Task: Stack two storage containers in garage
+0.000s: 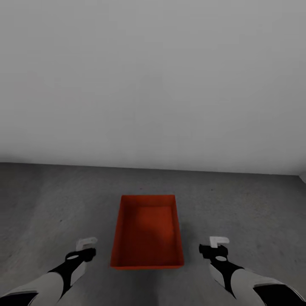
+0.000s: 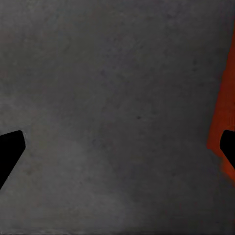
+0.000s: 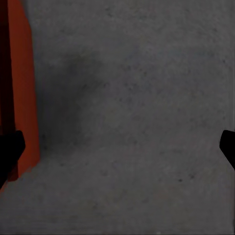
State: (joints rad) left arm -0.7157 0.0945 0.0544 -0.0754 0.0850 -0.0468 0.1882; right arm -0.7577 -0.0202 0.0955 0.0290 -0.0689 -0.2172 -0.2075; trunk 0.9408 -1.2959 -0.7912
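One orange-red storage container (image 1: 147, 231) stands open side up on the garage's dark grey concrete floor (image 1: 51, 204), just in front of me and short of the pale wall. The other container is out of view. My left gripper (image 1: 86, 246) hovers open beside the bin's left side, apart from it, with nothing between its fingers. My right gripper (image 1: 219, 245) hovers open beside the right side, also apart and empty. In the left wrist view the left gripper (image 2: 117, 147) faces bare floor with the bin's wall (image 2: 223, 112) at one edge. In the right wrist view the right gripper (image 3: 117, 147) does likewise, the bin's wall (image 3: 22, 88) at its edge.
A plain pale grey wall (image 1: 153, 76) rises a short way behind the bin. Concrete floor spreads to both sides of it. A wall corner shows at the far right (image 1: 302, 176).
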